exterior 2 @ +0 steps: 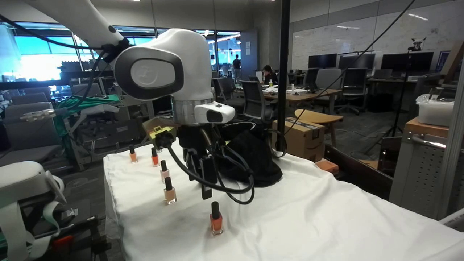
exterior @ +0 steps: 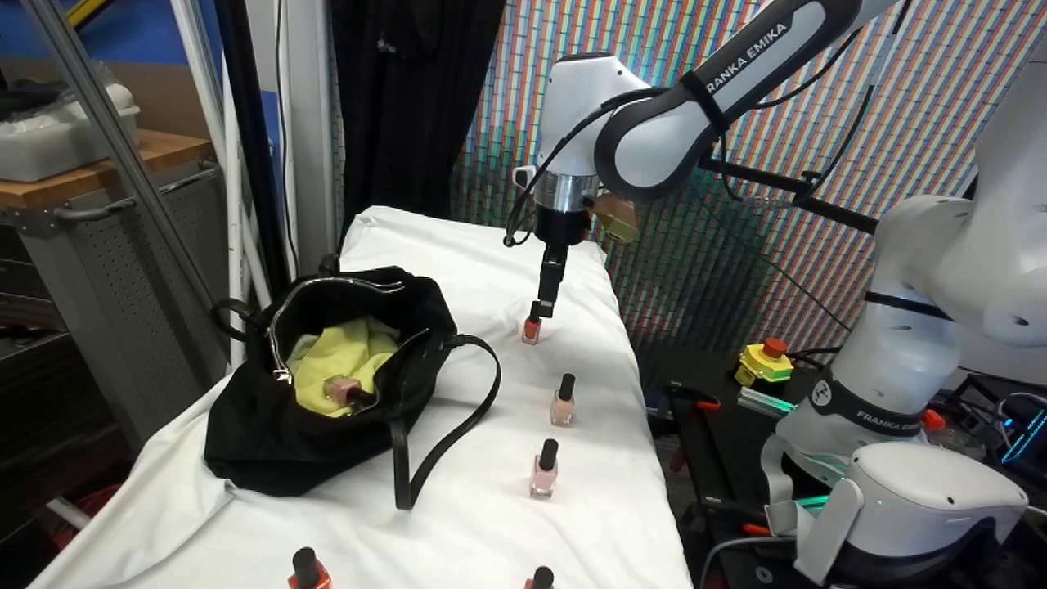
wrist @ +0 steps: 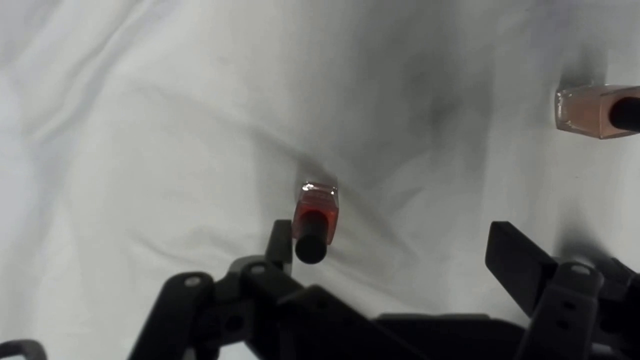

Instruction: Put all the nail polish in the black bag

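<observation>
In an exterior view the black bag (exterior: 303, 458) gapes at the left, with a pink bottle (exterior: 340, 389) lying on its yellow-green lining (exterior: 337, 350). To the right stand others yet to be packed: a red-orange bottle (exterior: 531, 331) farthest off, then, nearer, a peach bottle (exterior: 562, 411) and a pale pink bottle (exterior: 543, 478). Two more, a red bottle (exterior: 315, 577) and a dark-capped bottle (exterior: 542, 577), are cut off at the near edge. The fingers (exterior: 551, 278) point down at the red-orange bottle, so I take its grasp to be the step in hand.

In an exterior view across the white-covered table (exterior 2: 344, 224), the red-orange bottle stands upright and nearest, the fingers hanging just beyond it; their spread is hard to judge from here. An orange bottle (exterior 2: 133, 156) stands at the far left; I cannot tell whether it is one of the cut-off pair. The next move, as I judge it, is to line up on the red-orange bottle, grip it, lift it straight and carry it over the bag's mouth.

In the wrist view the fingers stand wide apart and hold nothing. The red-orange bottle is just inside the left one; their outlines meet, but I cannot tell whether they touch. The right finger is well apart from it. Closing from here would probably push the bottle sideways and might tip it, so a small shift left first seems wise.
</observation>
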Motion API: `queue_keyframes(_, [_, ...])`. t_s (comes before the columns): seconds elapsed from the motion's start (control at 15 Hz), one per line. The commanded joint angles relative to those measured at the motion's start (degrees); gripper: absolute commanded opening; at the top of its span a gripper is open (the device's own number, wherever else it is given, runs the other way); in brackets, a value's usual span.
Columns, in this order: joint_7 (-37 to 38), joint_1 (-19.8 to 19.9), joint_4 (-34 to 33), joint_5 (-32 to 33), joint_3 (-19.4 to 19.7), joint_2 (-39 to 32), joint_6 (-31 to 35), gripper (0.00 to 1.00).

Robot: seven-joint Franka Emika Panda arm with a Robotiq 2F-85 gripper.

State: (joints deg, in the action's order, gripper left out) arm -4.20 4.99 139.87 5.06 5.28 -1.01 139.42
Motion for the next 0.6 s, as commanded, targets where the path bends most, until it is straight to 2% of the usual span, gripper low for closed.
queue_keyframes(0.0, [-1.3,0.8,-1.8,-0.5,0.5,-3.1,0.9,1.0])
queue_keyframes(0.53, [-0.3,2.2,-2.7,-1.4,0.8,-9.1,6.2,1.0])
